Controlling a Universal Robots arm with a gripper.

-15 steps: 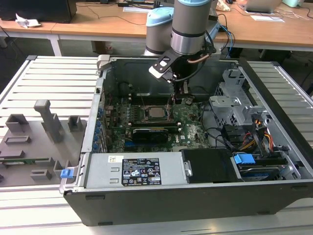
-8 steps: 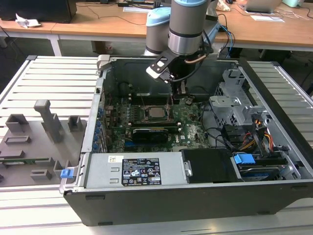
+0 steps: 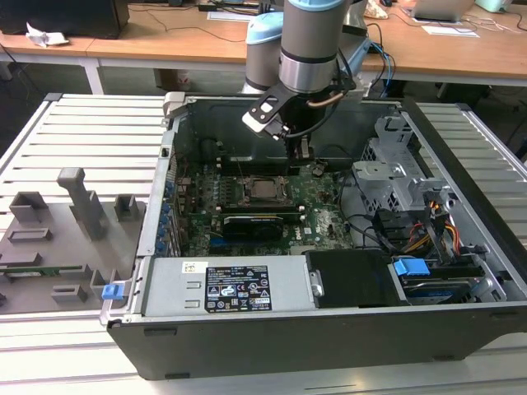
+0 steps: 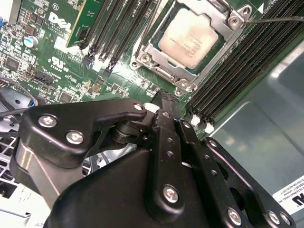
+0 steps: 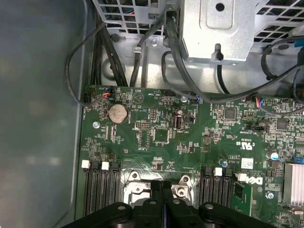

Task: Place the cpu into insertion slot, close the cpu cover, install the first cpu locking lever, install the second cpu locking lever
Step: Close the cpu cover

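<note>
Exterior view overlooks the case [image 3: 288,346]; both wrist views closely share the insertion slot [image 4: 164,73] [image 5: 135,187]

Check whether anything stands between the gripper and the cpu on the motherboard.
Nothing visible does. In the second wrist view the gripper, shut, hangs close beside the cpu, which lies framed by the cpu cover; only low board components lie between them.

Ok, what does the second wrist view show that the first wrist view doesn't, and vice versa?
Second wrist view: the cpu, silvery top up, inside the window of the closed cpu cover. First wrist view: a coin battery, black cables and a metal cage. Shared: the shut gripper, the green motherboard, the black memory slots.
</note>
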